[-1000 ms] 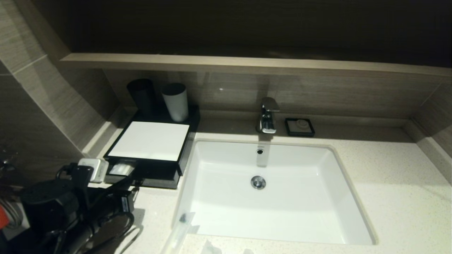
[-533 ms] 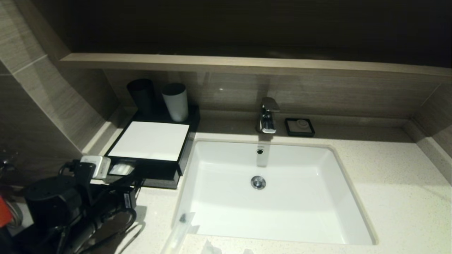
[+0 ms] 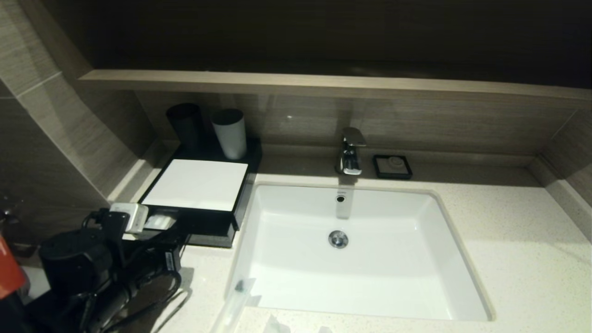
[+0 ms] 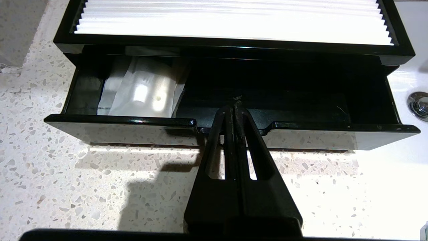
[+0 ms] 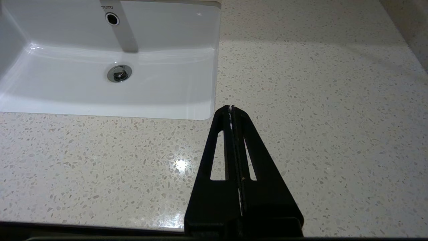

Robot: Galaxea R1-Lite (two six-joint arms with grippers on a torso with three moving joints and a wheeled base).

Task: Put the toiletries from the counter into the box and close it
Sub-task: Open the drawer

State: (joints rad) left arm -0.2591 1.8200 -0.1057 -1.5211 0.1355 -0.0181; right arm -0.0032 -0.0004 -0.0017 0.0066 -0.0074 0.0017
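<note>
Left gripper (image 4: 235, 102) jaws clenched, empty, low over the counter (image 4: 67, 187), tips at the notch in the front of the box (image 4: 234, 43) drawer, which is pulled out. Packet (image 4: 143, 92) lies inside the drawer. Long packet (image 3: 236, 298) on the counter at the sink's near-left corner. Right gripper (image 5: 231, 108) clenched, parked above counter right of the sink (image 5: 110, 97).

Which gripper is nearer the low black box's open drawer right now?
Left. The left gripper sits at the black drawer front lip; the right gripper hangs over speckled counter beside the sink.

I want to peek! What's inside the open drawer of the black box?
In the drawer lie clear-wrapped white packets, all at one end. The rest looks dark and bare. The back part is hidden under the box's white top, so I cannot see there.
</note>
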